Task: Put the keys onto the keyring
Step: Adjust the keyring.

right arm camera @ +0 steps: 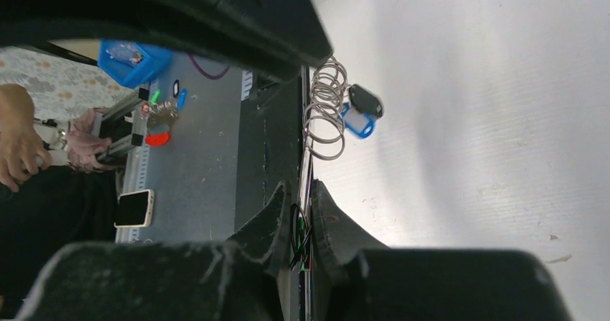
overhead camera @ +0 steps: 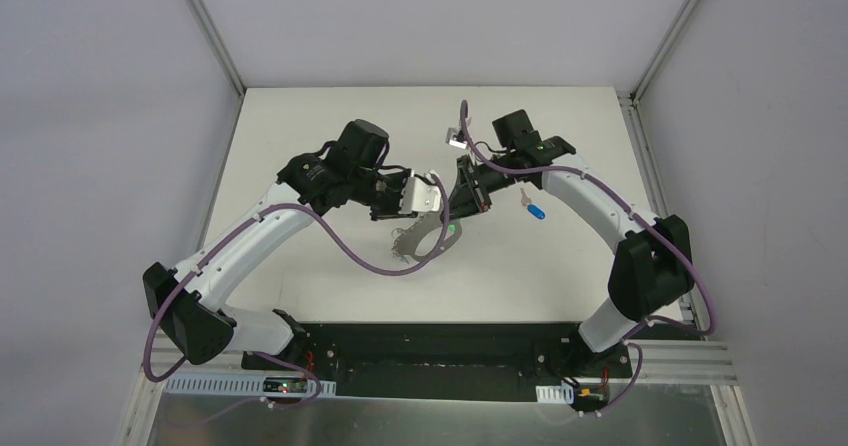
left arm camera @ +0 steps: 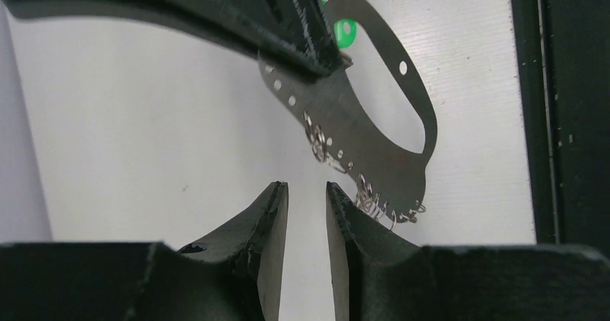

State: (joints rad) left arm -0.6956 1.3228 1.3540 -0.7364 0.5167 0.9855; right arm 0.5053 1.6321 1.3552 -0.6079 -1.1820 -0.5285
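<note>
Showing one keyring, seemingly two keys

The left arm and the right arm both rise from their bases at the near edge, swing outward, then fold inward so that their wrists face each other over the middle of the table. The left gripper points toward its partner, its jaws a narrow slit apart with nothing between them. The right gripper is angled downward and toward the left one, its fingers pinched tight on the thin edge of the keyring.
</note>
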